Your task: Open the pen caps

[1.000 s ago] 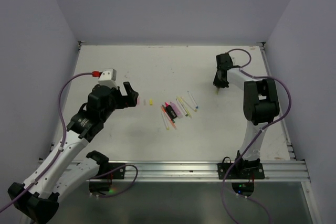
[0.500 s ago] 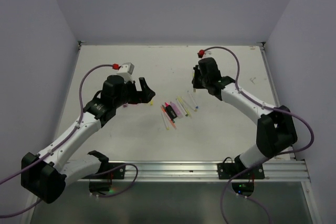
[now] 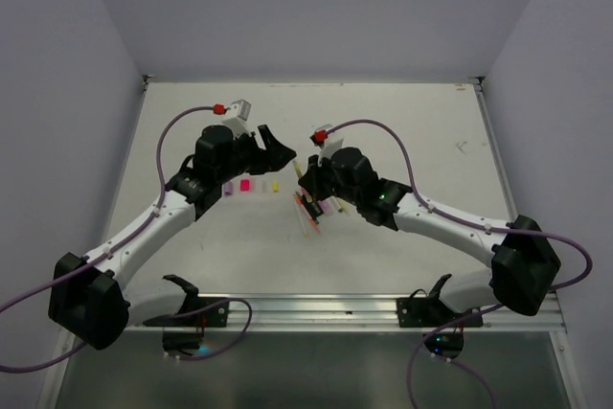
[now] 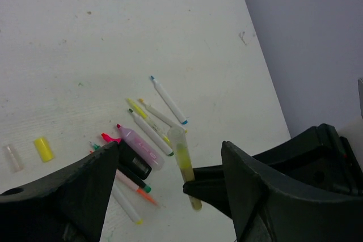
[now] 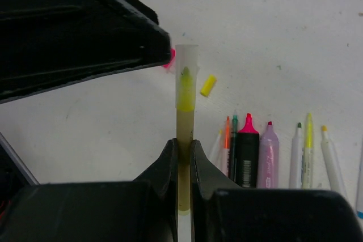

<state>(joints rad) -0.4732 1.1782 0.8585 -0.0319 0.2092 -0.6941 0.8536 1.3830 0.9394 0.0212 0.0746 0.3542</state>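
My right gripper point(image 5: 184, 143) is shut on a yellow-olive pen point(image 5: 184, 118) and holds it above the table; the pen's clear cap point(image 5: 186, 66) is still on and points at the left gripper. My left gripper point(image 4: 170, 147) is open, its jaws on either side of that pen point(image 4: 186, 165) without touching it. In the top view the two grippers point(image 3: 275, 147) point(image 3: 307, 177) meet over the middle of the table. Loose caps lie on the table: yellow point(image 4: 42, 148), pale point(image 4: 12, 157) and pink point(image 3: 245, 185). The other pens point(image 3: 312, 210) lie in a pile.
In the right wrist view the pens lie in a row: orange point(image 5: 226, 140), black-and-pink point(image 5: 247, 154), lilac point(image 5: 268, 154), white and yellow ones point(image 5: 308, 148). The left gripper's black finger point(image 5: 85, 26) fills that view's upper left. Pale walls enclose the white table point(image 3: 402, 122).
The right arm has swung left from the far right of the table to above the pen pile. The left gripper has moved right and farther back to meet it, jaws open.
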